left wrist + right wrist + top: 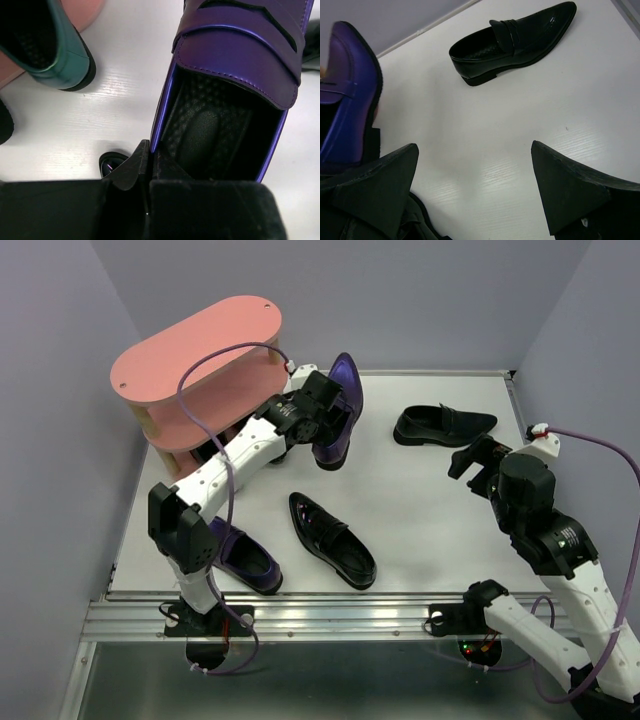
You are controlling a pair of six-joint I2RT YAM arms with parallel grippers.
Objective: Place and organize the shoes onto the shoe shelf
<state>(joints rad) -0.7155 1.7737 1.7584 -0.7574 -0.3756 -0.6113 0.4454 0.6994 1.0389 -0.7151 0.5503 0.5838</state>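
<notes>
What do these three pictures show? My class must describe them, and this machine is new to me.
Two robot arms are bolted to a white table, each ending in a two-finger gripper. One picture looks down from above; the other two come from cameras on the wrists. The left gripper pinches the side wall of a purple loafer beside the pink shoe shelf. The right gripper is open and empty. On the table lie a second purple loafer, a black loafer in the middle and a pointed black loafer at the far right. A green shoe sits by the shelf.
</notes>
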